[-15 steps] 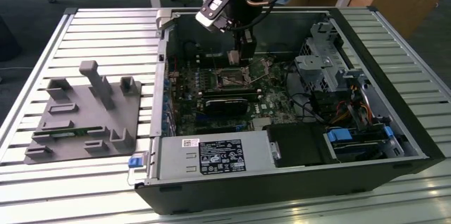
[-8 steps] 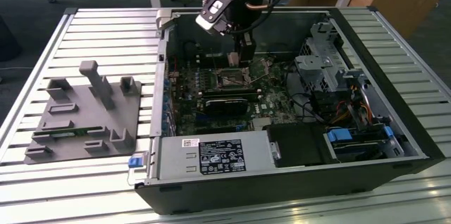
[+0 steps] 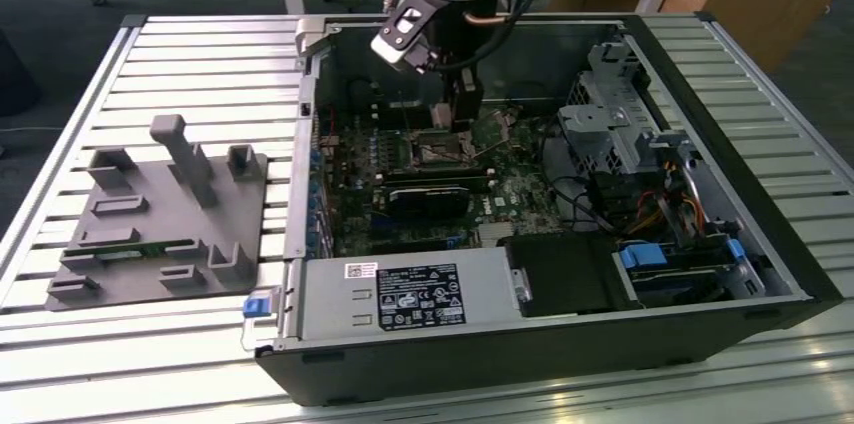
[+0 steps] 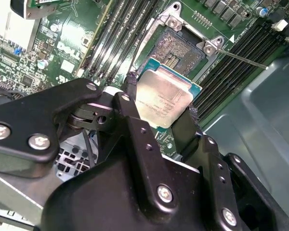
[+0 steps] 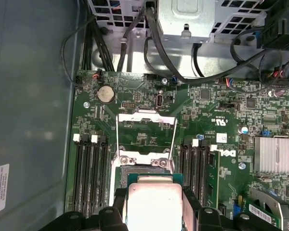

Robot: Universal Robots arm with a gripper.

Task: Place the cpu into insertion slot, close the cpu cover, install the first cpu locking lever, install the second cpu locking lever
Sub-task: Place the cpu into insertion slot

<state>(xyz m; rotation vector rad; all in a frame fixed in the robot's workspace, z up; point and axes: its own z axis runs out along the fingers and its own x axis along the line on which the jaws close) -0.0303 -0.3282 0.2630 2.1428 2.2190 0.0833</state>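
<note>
My gripper [image 4: 160, 109] is shut on the cpu [image 4: 164, 96], a pale square chip on a green base, with one black finger [image 4: 129, 98] on each of two opposite edges. The chip hangs tilted just above the near edge of the insertion slot [image 4: 180, 48], whose dark contact field and silvery rim lie bare. In the first wrist view the cpu [image 5: 154, 204] covers most of the slot, and the cpu cover [image 5: 147, 120] stands flipped open beyond it. A thin wire lever [image 4: 241, 57] sticks out beside the slot. In the exterior view the gripper [image 3: 461, 119] reaches down into the open computer case [image 3: 747, 244] over the slot [image 3: 434, 151].
Rows of memory slots [image 5: 89, 168] flank the socket on both sides. A finned heatsink [image 5: 274, 155] and black cables [image 5: 154, 43] sit nearby. A grey fixture plate [image 3: 160, 214] lies on the slatted table at the exterior view's left. Drive cages [image 3: 614, 124] fill the case's other side.
</note>
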